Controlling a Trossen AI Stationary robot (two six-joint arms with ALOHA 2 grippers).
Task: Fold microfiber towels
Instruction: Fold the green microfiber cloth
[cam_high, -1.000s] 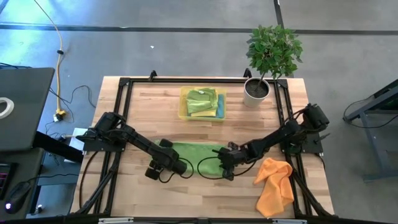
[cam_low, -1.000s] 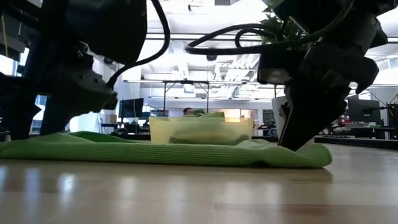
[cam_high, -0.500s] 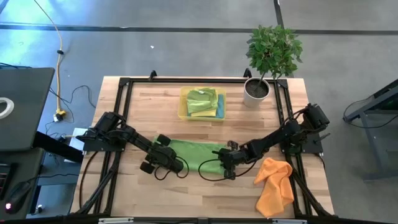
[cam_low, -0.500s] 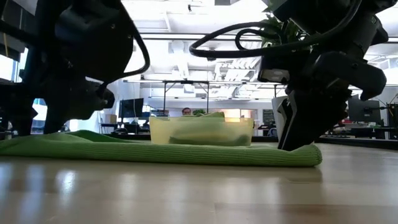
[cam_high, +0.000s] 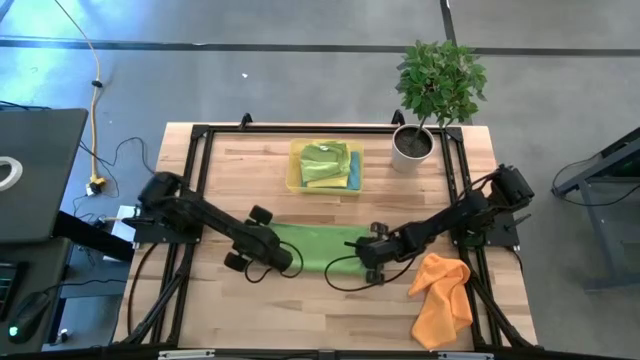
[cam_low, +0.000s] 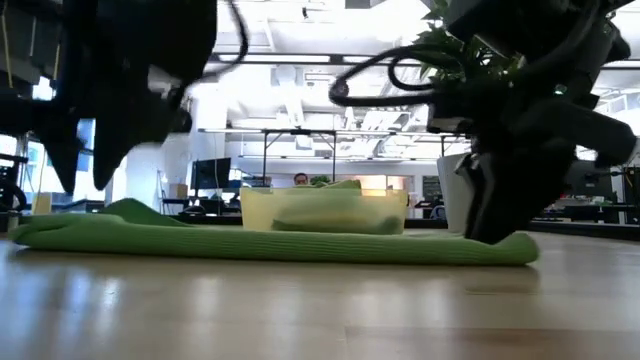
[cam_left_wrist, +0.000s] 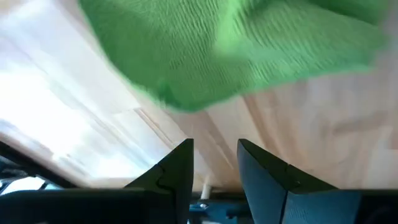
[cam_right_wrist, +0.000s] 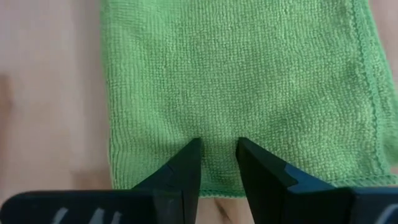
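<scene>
- High view: the green microfiber towel (cam_high: 318, 246) lies folded near the table's middle, ready for another fold.
- The left gripper (cam_left_wrist: 214, 163), fingers slightly apart, holds nothing.
- The right gripper (cam_right_wrist: 217, 163), also slightly apart, presses the towel's right end flat.

You have a grey concrete floor (cam_high: 250, 80) around the wooden table (cam_high: 260, 160), a yellow cable (cam_high: 95, 90) trailing left, and bright ceiling lights (cam_low: 330, 40) over distant desks (cam_low: 300, 135).

No legible text — no labels, brands, numbers anywhere.
</scene>
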